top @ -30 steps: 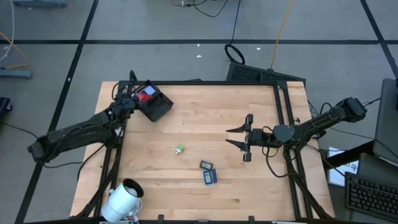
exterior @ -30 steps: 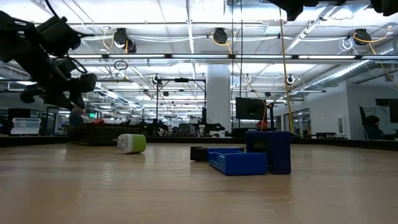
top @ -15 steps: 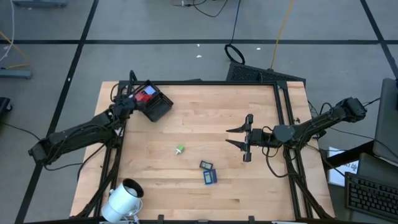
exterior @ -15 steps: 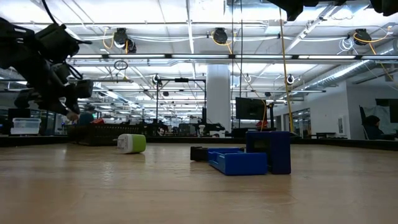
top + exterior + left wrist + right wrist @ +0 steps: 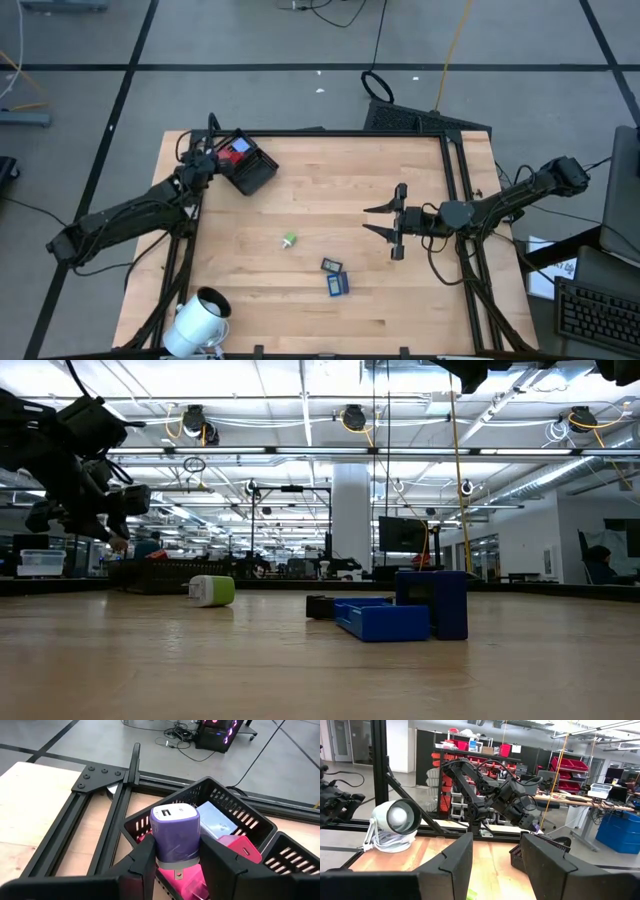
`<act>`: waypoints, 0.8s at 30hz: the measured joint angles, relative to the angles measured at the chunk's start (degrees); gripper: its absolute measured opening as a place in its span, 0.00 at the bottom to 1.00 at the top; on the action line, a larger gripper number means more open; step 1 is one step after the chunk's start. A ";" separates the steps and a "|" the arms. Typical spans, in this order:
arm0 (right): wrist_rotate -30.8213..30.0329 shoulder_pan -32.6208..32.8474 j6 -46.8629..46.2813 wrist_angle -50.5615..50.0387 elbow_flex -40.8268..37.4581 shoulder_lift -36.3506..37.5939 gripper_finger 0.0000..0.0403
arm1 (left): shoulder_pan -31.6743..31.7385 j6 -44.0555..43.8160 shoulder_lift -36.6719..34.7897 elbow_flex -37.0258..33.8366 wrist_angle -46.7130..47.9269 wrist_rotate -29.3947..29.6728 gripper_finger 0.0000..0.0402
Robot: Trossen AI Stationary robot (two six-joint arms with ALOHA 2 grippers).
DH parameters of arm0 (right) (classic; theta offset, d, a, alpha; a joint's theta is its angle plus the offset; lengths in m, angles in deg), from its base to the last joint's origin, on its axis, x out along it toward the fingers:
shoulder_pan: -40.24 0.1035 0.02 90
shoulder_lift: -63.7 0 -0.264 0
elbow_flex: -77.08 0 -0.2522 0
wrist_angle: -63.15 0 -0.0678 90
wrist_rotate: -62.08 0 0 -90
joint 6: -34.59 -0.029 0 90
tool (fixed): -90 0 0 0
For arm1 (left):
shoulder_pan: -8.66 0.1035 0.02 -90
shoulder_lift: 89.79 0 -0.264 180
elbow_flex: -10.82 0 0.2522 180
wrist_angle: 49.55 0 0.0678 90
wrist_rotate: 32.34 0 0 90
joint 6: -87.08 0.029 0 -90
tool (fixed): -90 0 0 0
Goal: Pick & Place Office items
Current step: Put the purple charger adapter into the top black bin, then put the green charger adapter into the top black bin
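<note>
My left gripper [image 5: 208, 160] is at the table's far left corner, shut on a purple-and-white charger [image 5: 175, 835] over the black compartmented tray [image 5: 258, 176]. The tray holds red, pink and light-blue items [image 5: 215, 825]. On the table's middle lie a green-and-white bit [image 5: 289, 240], a dark blue-black item [image 5: 332, 265] and a blue item [image 5: 338, 284]. My right gripper [image 5: 385, 221] hovers open at the table's right side, with nothing between its fingers. My left gripper pinches the charger's two purple sides [image 5: 158, 851] between its two fingers [image 5: 142, 865]. The fingers slant down from the table's left side. The charger's white socket face [image 5: 174, 813] points back toward the wrist. It hangs over a tray compartment; whether it touches the pink items below, I cannot tell.
A large white cylinder [image 5: 200, 318] lies at the near left corner. Black frame rails [image 5: 455, 200] run along the table's far, left and right edges. Bare wood lies between the tray and the loose items.
My left gripper has swung slightly toward the table's far edge, still shut on the charger over the tray.
</note>
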 joint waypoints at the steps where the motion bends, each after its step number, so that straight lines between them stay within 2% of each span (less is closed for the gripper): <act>1: 0.00 0.00 0.00 -0.01 0.00 0.00 0.38 | 0.00 -0.15 0.00 0.00 0.00 0.00 0.31; 5: 0.00 0.00 0.00 0.00 0.00 0.00 0.38 | 0.01 -0.35 0.00 0.00 0.00 0.02 0.38; 14: 0.00 0.00 0.00 -0.02 0.00 0.00 0.38 | 0.01 -1.25 0.00 0.00 -0.04 0.04 0.63; 19: 0.00 0.00 0.00 -0.02 0.00 0.00 0.38 | 0.00 -1.19 0.00 0.00 -0.14 -0.02 0.72; 21: 0.00 0.00 0.00 -0.03 0.00 0.00 0.38 | 0.00 -0.63 -0.02 0.01 -0.27 -2.99 0.74; 24: 0.00 0.00 0.00 -0.05 0.00 0.00 0.38 | -0.04 5.48 -0.07 0.00 -2.71 -15.64 0.75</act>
